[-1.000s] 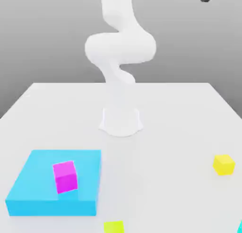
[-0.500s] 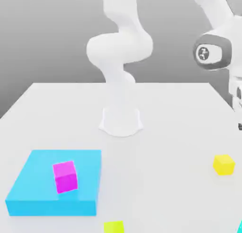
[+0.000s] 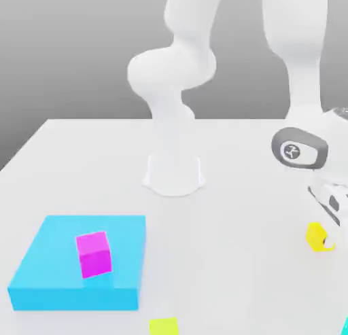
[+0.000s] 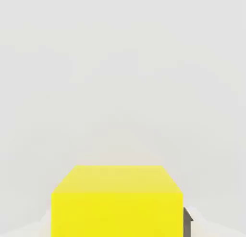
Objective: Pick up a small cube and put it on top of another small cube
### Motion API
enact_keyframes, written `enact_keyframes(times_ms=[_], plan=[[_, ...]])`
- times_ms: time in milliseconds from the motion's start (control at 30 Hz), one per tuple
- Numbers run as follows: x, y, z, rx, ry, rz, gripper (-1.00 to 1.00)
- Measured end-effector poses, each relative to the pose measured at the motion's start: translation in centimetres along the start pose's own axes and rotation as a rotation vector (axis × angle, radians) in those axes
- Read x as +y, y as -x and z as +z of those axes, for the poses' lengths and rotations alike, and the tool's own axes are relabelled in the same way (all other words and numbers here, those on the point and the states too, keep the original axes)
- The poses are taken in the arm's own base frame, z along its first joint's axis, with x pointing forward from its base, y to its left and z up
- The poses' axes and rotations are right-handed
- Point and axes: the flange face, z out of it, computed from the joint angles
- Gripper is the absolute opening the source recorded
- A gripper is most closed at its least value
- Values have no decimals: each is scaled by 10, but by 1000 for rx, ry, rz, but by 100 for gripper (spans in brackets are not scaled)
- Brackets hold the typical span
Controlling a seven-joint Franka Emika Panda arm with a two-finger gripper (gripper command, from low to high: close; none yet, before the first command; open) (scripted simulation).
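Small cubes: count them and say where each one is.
3. The golden cube is on the table at the exterior view's right, under the arm; the lime cube at the bottom edge; the magenta cube on the blue slab.

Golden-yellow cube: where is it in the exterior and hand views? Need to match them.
Exterior view: the golden-yellow cube sits on the white table at that view's right, partly behind the tool.
Hand view: the same cube is large and close, on the table.
Shared landmark: the plain white tabletop around the cube.

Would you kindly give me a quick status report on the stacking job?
Gripper low beside golden-yellow cube. Cube on table, not lifted. Lime cube at near edge. Nothing between them.
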Motion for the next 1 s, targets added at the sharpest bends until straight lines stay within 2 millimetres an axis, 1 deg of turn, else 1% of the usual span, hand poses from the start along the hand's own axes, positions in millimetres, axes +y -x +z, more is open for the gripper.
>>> enact_keyframes(times_ms=[67,200,233,267,333,400,467,567,633,700,733,767,800,867,900,1000], plan=[[0,-1,-12,0,0,0,-100],[0,-1,-53,0,0,0,-100],[5,-1,-62,0,1,14,-100],[24,-5,-66,-1,1,67,-100],[71,-11,-72,-3,1,201,-100],[124,-11,-78,-5,0,345,-100],[179,-4,-83,-6,0,491,-100],[261,19,-92,-6,-1,711,-100],[311,41,-98,-5,-2,849,-100],[356,68,-105,-3,-2,978,-100],[376,83,-108,-3,-2,1040,-100],[397,98,-105,-1,-3,1100,-100],[407,106,-97,0,-3,1129,-100],[414,112,-72,0,-2,1152,-100],[415,113,-58,0,-2,1156,100],[415,113,-58,0,-2,1156,100]])
